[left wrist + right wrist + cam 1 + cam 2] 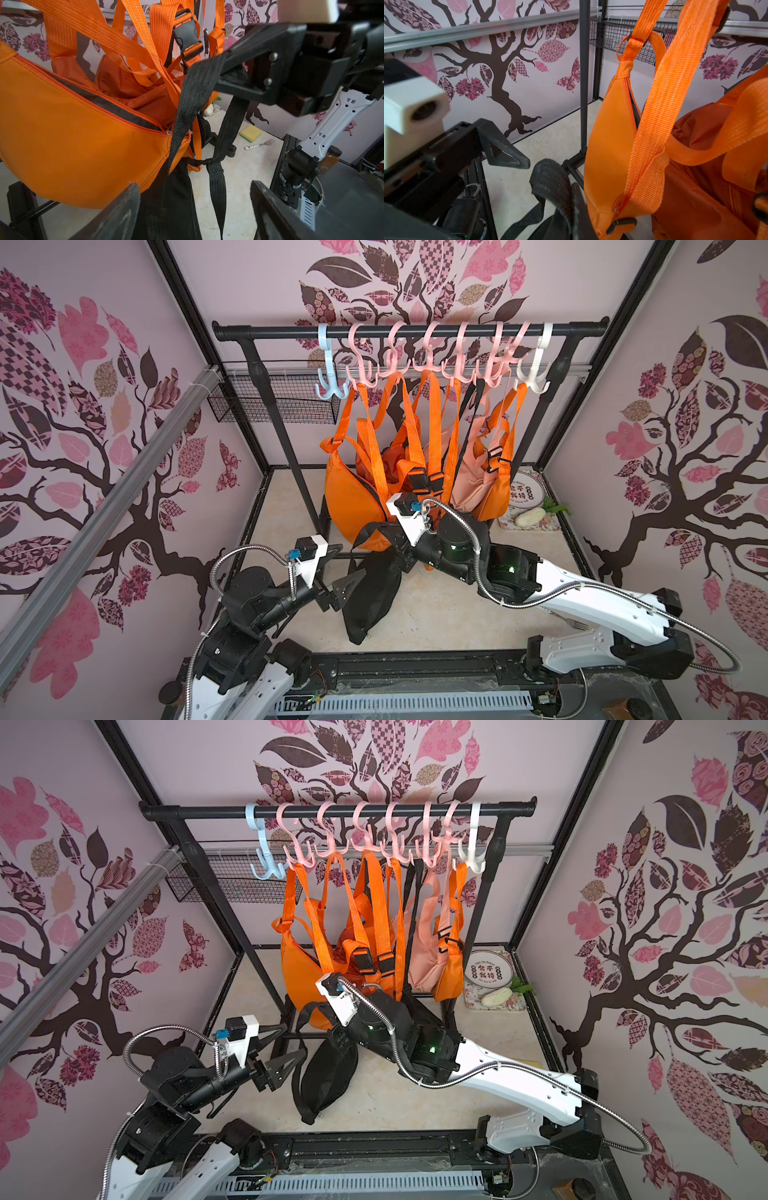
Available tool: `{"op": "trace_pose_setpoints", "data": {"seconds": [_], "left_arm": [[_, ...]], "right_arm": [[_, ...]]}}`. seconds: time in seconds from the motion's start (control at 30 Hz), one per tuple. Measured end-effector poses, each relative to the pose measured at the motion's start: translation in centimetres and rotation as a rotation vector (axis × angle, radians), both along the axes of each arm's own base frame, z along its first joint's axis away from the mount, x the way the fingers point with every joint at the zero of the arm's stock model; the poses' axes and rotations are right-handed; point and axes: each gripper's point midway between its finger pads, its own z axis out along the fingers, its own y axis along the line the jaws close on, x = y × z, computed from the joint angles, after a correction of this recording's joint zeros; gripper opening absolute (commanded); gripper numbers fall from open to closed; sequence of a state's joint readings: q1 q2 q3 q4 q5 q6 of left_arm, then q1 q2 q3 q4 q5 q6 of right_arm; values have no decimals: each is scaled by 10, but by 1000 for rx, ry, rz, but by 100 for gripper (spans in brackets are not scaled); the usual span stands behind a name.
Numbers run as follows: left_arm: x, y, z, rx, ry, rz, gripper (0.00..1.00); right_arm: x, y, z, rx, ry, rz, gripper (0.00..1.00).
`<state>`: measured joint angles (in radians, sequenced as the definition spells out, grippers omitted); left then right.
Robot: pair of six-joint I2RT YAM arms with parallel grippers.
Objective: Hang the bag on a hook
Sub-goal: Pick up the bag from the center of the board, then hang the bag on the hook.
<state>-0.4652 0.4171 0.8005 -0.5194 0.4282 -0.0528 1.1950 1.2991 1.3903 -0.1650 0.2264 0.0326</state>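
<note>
Clutter crowds the black metal clothes rail [409,329]: a row of pink plastic hooks [428,362] along its bar carries the straps of several orange crescent-shaped fabric bags [353,493] and a peach fabric bag [473,485], which hang bunched together under the rail's middle. A pale blue plastic hook [328,364] hangs at the rail's left end, apart from those bags, and a white plastic hook [536,360] at its right end. The black fabric bag [372,597] is not on the rail; it droops in front of the rail's base, its lower end down at the pale floor [436,614]. The right gripper [221,69] is clamped together on the bag's black webbing strap [195,89], just in front of the largest orange bag, which sits close beside the gripper in the right wrist view. The left gripper [343,566], jaws spread wide apart and holding nothing, sits in front of the rail's left upright, just beside the black bag's upper part; in the left wrist view the bag and a loop of its strap show ahead of its fingers [116,212]. A black wire basket [274,402] hangs behind the rail's left upright. Out beyond the rail's right upright lie a round printed plate [525,489], a white toy radish [530,516] on a floral mat [544,524], a yellow sponge [250,133] and a metal fork [259,144].
</note>
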Motion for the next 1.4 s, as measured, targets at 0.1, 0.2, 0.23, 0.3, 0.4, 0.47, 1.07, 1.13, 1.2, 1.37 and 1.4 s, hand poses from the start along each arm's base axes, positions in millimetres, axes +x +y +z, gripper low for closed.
{"op": "trace_pose_setpoints", "data": {"seconds": [0.1,0.2,0.23,0.3,0.4,0.47,1.07,1.13,1.2,1.37,1.4], "left_arm": [[6,1,-4,14,11,25,79],[13,-3,-8,25,38,24,72],[16,-5,-9,32,52,19,70],[21,-9,-12,36,72,12,61],[23,-11,-15,40,86,7,41],[23,-10,-12,37,83,13,30],[49,25,67,-18,-85,271,0],[55,30,80,-14,-106,315,0],[63,40,98,-11,-140,384,0],[81,66,160,-30,-232,569,0],[85,71,175,-35,-253,606,0]], "right_arm": [[-7,-2,13,11,-3,35,0],[-15,-4,28,33,-7,69,0],[-17,-5,32,41,-9,78,0],[-21,-7,39,52,-12,94,0],[-24,-11,44,57,-16,103,0],[-24,-13,47,54,-20,103,0],[-31,1,129,130,-117,175,0],[-30,8,139,133,-134,184,0],[-28,17,156,144,-163,191,0],[-22,37,198,193,-238,207,0],[-20,40,208,211,-258,207,0]]}}
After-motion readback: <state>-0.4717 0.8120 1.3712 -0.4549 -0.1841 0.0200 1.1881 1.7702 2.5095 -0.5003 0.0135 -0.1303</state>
